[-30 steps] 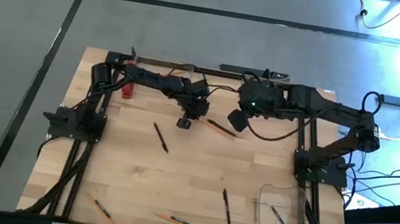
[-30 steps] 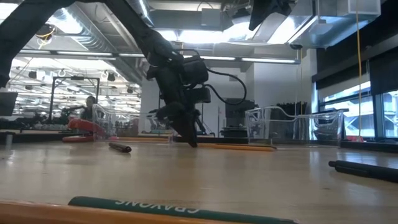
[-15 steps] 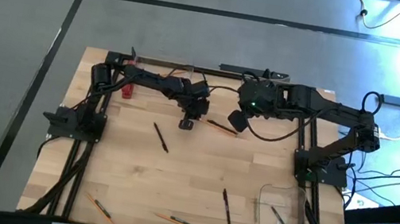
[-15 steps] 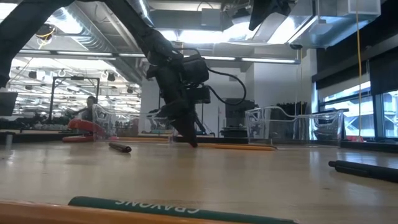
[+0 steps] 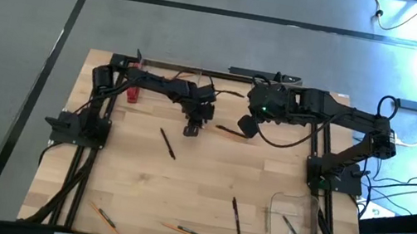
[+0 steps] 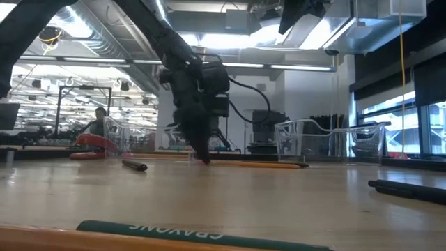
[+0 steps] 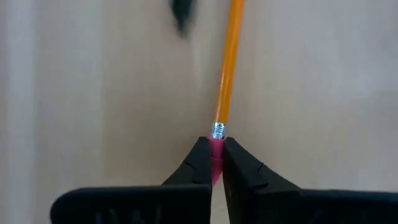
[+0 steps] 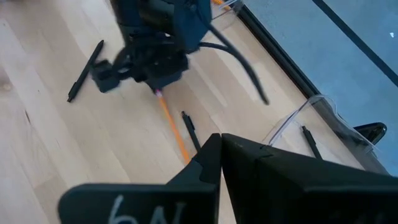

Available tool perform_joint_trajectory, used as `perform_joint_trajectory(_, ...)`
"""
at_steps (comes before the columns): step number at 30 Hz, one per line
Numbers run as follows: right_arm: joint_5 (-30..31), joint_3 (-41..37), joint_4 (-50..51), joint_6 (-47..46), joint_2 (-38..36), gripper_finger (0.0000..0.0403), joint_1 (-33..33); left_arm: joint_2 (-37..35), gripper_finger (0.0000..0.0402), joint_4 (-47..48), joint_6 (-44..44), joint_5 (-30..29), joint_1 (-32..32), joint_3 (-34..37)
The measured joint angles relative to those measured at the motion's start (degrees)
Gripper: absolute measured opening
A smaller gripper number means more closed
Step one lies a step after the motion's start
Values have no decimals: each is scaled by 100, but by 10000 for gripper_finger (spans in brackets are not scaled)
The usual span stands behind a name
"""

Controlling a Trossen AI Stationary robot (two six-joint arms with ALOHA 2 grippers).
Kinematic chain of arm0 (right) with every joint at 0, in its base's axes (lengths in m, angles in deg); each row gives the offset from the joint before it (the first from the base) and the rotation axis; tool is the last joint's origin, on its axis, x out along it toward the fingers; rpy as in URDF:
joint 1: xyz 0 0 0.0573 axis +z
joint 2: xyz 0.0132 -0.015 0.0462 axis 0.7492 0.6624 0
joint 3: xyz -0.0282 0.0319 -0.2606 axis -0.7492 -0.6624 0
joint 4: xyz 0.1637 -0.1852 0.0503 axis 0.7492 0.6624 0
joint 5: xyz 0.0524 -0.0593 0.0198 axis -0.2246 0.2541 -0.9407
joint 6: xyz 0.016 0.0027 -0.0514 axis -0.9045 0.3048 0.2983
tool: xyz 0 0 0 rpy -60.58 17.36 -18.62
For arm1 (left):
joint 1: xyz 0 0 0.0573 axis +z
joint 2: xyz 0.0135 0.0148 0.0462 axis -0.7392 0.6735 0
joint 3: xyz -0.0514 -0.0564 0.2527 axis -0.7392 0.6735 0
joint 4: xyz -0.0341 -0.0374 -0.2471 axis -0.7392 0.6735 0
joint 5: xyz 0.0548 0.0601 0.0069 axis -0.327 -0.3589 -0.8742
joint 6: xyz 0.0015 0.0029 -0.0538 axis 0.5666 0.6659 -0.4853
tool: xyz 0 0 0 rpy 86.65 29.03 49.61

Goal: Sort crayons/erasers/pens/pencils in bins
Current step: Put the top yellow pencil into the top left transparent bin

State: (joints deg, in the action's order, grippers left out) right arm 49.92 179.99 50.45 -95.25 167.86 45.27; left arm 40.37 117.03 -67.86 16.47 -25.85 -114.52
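Note:
An orange pencil (image 5: 228, 130) with a pink eraser end lies near the table's far middle. My left gripper (image 5: 191, 129) is shut on that end (image 7: 216, 154), its fingertips low at the tabletop (image 6: 203, 159). My right gripper (image 5: 247, 126) hangs shut and empty, high above the pencil's other end. Three black pens (image 5: 167, 143) (image 5: 236, 217) lie flat on the wood. Two more pencils (image 5: 107, 217) (image 5: 186, 232) lie at the near edge. A clear bin (image 5: 295, 232) at the near right holds one pen (image 5: 289, 225). My left gripper pinches the pencil's pink eraser end (image 7: 216, 155) between its two fingertips. The fingers slant steeply down from above, from the table's left side. The orange shaft (image 7: 227, 74) runs on past the fingertips, toward the table's right. In the low view the shaft (image 6: 272, 165) lies along the tabletop.
A red flat thing (image 5: 133, 93) lies at the far left by the left arm's base. A green crayon (image 6: 202, 233) lies close to the low camera. Bare wood spreads across the table's middle. Clear bins (image 6: 327, 139) stand at the far side in the low view.
My left gripper has rolled about its own axis and shifted a little toward the table's left, staying low at the pencil's eraser end. The pencil has swung slightly on the table. My right gripper has kept still.

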Motion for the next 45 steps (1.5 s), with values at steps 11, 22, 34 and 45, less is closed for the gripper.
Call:
perform_joint_trajectory(11,48,2,-24,-6,0,16,-2,-855,3,1063,-203,-69,6,-13)
perform_joint_trajectory(22,45,2,-50,-7,0,16,0,-2160,3,1713,-661,-685,149,-19)
perform_joint_trajectory(34,48,2,-96,-7,0,16,-2,-3541,3,2631,-1087,-2356,682,-27)
perform_joint_trajectory(45,46,2,-229,-9,0,16,0,-3668,4,3683,-1482,-3087,1636,-32)
